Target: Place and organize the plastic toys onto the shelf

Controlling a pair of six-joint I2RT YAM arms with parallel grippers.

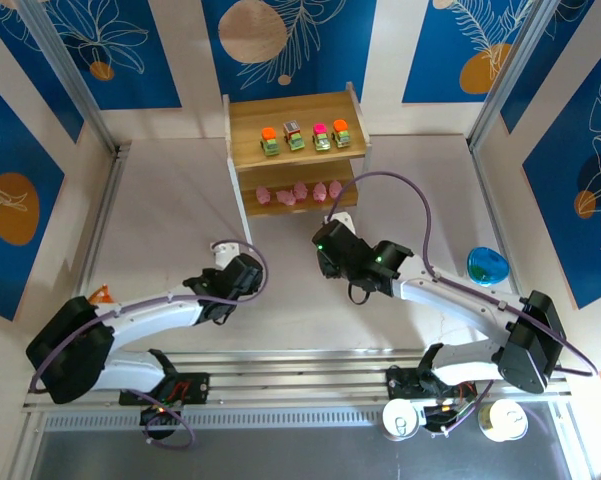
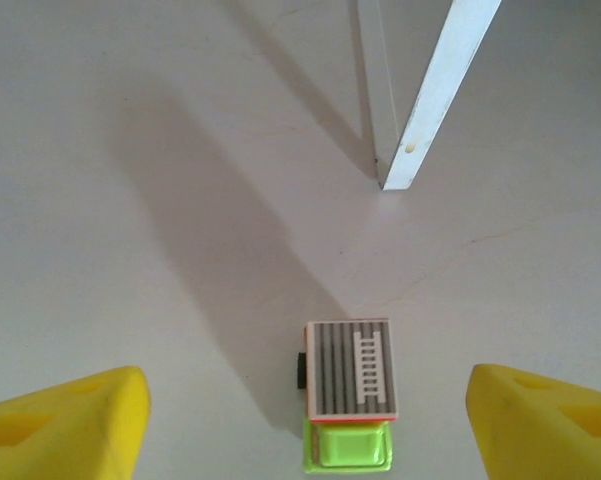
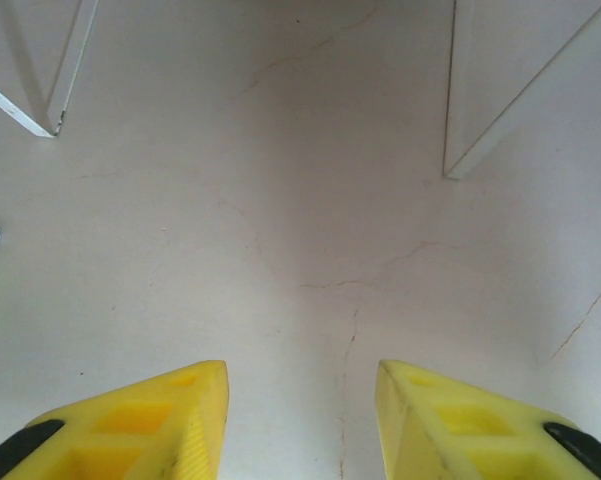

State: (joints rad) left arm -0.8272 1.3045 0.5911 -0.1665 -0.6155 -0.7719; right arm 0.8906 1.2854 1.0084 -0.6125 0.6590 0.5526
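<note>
Facing a cracked white tabletop (image 1: 180, 200) between blue leaf-print walls (image 1: 140, 50), left fingers (image 2: 70, 420) and right fingers (image 3: 140, 420) hang parted.

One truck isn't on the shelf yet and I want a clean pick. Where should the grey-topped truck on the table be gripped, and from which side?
Grip the grey-topped truck across its two long, flat sides, coming straight down from above. It stands upright on the table, and the open left gripper already flanks those sides, so closing would probably pinch its narrow width.
</note>
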